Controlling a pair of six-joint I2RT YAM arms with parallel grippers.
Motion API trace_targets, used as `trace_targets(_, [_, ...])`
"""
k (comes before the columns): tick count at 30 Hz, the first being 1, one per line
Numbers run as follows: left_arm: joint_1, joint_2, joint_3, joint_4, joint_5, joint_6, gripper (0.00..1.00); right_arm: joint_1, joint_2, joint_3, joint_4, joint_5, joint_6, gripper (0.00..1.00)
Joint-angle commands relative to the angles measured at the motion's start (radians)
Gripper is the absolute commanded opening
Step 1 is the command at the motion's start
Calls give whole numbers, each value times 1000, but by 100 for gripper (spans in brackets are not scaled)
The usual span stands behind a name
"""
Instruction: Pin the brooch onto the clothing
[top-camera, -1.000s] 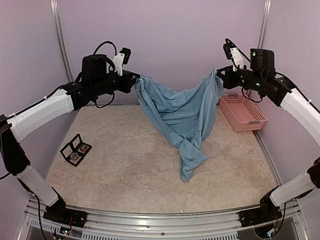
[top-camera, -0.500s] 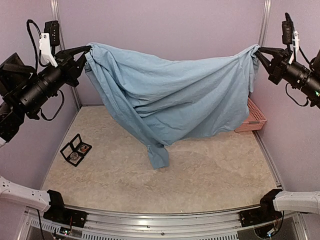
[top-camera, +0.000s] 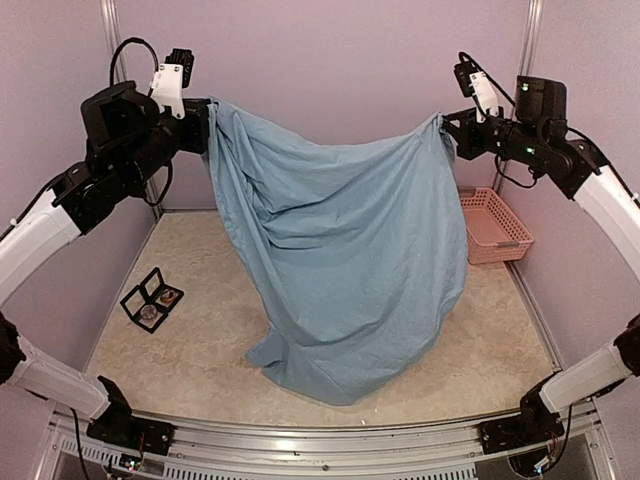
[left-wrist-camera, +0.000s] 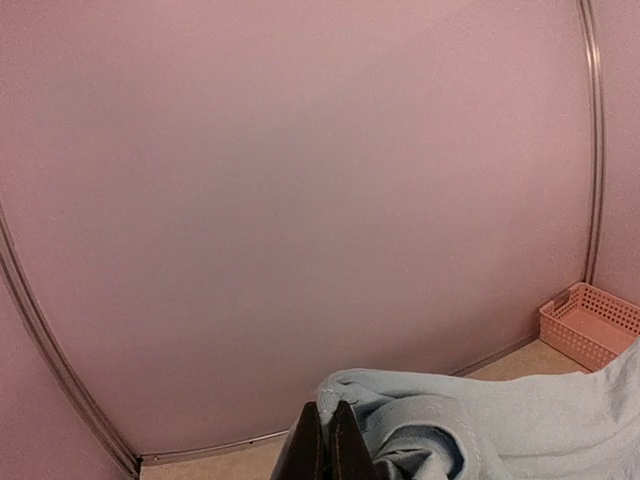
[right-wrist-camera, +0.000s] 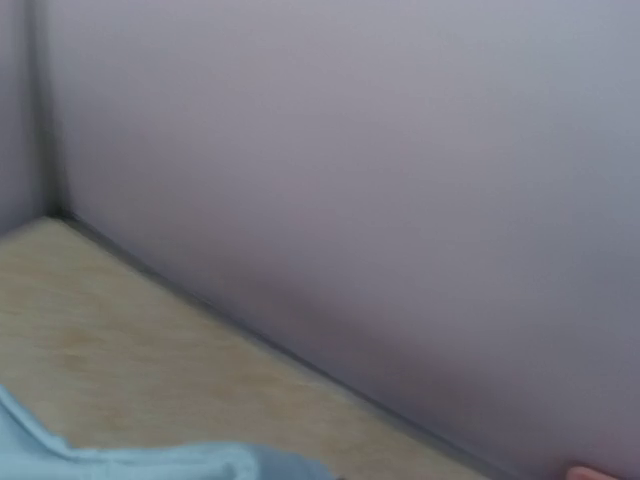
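Note:
The light blue T-shirt (top-camera: 340, 260) hangs spread between my two grippers, high above the table. Its plain side faces the camera and no lettering shows. Its lower edge swings free above the tabletop toward the front. My left gripper (top-camera: 203, 110) is shut on the shirt's upper left corner. In the left wrist view the dark fingers (left-wrist-camera: 312, 450) pinch a fold of the shirt (left-wrist-camera: 500, 430). My right gripper (top-camera: 445, 128) is shut on the upper right corner. Its fingers are out of the right wrist view, where only a strip of the shirt (right-wrist-camera: 150, 462) shows. No brooch is clearly visible.
A black open case (top-camera: 152, 300) with two small round pieces lies on the table at the left. A pink basket (top-camera: 490, 225) stands at the back right, partly behind the shirt, and shows in the left wrist view (left-wrist-camera: 590, 335). Walls close in on three sides.
The shirt went from a bunched sag at the back to a wide high spread. Now both grippers are lower and closer together, and the shirt hangs long with its lower edge above the table.

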Motion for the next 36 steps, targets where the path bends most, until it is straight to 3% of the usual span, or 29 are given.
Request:
trace_targets(1, [95, 187, 220, 32, 19, 24, 0, -44, 188, 219, 59, 145, -47, 0])
trace_targets(5, [90, 321, 398, 2, -2, 43, 0, -68, 302, 414, 53, 115, -25, 0])
trace_targets(8, [79, 302, 387, 58, 4, 57, 0, -68, 289, 416, 78, 78, -30, 0])
trace_targets(14, [56, 214, 202, 65, 136, 79, 0, -66, 148, 61, 152, -178, -122, 0])
trace_targets(17, [49, 176, 34, 75, 144, -7, 0, -37, 61, -186, 161, -289, -159, 0])
trace_targets(22, [72, 193, -229, 122, 211, -232, 0, 227, 20, -496, 105, -303, -304, 0])
trace_targets(25, [69, 281, -275, 90, 195, -291, 18, 395, 95, -576, 80, -245, -293, 0])
trace_targets(29, [67, 333, -319, 54, 196, -334, 38, 574, 293, -547, 73, -146, -243, 0])
trace_targets(34, [56, 319, -333, -10, 165, -343, 66, 765, 618, -288, -47, -107, -245, 0])
trace_targets(36, [50, 296, -344, -13, 145, -339, 72, 814, 722, -172, -96, -108, -261, 10])
